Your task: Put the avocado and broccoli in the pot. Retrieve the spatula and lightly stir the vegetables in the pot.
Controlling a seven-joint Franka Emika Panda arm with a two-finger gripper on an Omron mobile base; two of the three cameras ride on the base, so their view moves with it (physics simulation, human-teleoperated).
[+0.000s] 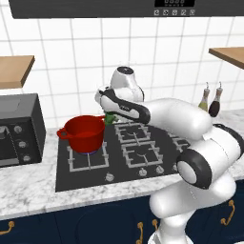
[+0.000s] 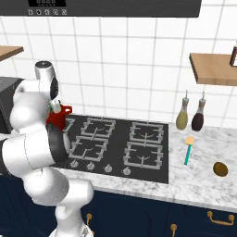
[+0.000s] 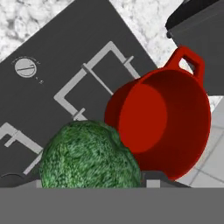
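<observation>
Left base view: the arm is reaching left over the stove [image 1: 138, 147], with the gripper [image 1: 108, 116] hanging just right of the pot [image 1: 85, 134]. A bit of green broccoli [image 1: 110, 118] is showing below the hand, right beside the pot's rim. The pot is sitting on the back left burner, its inside looking bare red. The microwave [image 1: 19, 128] is standing on the counter to the pot's left. Two bottles [image 1: 210, 101] are standing at the far right, near the wall.

Right base view: the arm is hiding most of the pot [image 2: 59, 116]; one red loop handle is showing. The spatula [image 2: 188, 149] is lying on the counter right of the stove [image 2: 115, 141], in front of the two bottles [image 2: 190, 114]. The avocado [image 2: 220, 169] is lying nearer and further right, well apart from the pot.

Hand view: the broccoli [image 3: 89, 156] is sitting at the bottom between the fingers, so the gripper is clamping it. The pot [image 3: 175, 118] is lying just beyond it, its inside showing nothing but red.
</observation>
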